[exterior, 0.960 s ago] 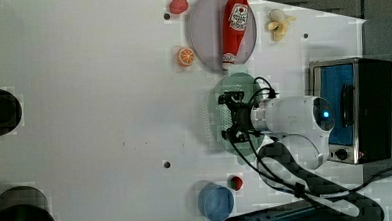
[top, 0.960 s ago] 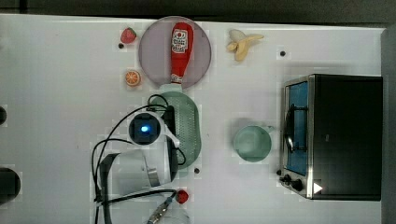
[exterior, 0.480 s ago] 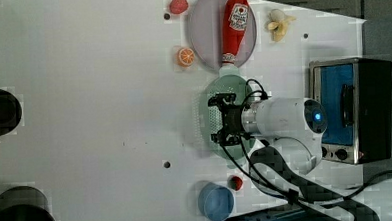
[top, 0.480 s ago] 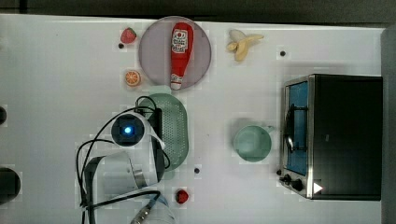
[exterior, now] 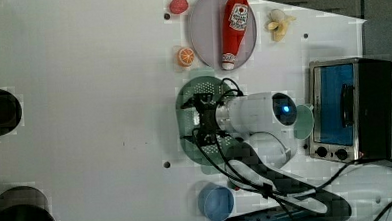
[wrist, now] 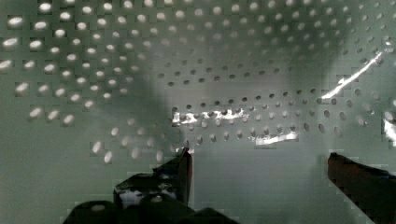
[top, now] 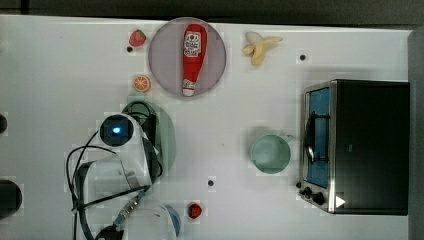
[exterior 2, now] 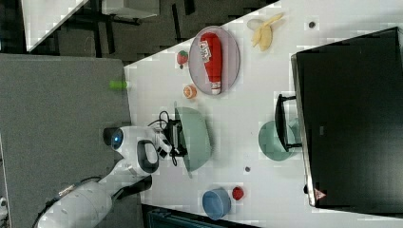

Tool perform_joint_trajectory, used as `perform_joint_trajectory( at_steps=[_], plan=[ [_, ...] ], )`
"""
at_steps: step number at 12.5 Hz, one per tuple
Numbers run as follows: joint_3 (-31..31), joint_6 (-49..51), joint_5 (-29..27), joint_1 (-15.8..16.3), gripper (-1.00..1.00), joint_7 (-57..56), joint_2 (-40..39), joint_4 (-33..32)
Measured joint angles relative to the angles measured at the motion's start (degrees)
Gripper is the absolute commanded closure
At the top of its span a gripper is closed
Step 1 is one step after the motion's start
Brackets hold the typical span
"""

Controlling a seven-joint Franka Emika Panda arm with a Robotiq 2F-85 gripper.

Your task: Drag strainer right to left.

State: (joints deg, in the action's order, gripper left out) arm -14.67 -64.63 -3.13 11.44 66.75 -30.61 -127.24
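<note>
Reaching into the strainer [exterior: 193,93], the hand [wrist: 259,170] spread wide, gripping nothing; ketchup bottle [top: 191,57] on the plate [top: 165,55].

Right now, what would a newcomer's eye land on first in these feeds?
Probably the white arm with its glowing blue light, its open claw reaching down inside the mint-green strainer mid-table. Next, the red ketchup bottle lying on the grey plate at the top view's upper edge. Then the black toaster oven on the top view's right.
</note>
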Motion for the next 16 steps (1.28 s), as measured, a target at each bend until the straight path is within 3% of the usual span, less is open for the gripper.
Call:
perform_joint_trajectory(
  at_steps=[3,16],
  plan=[
    [1.04,0.78,1.70,2.89,-1.00,1.68,-0.62,2.80],
    [0.53,1.06,2.42,10.15,-1.00,11.64,-7.58,15.72]
  ],
)
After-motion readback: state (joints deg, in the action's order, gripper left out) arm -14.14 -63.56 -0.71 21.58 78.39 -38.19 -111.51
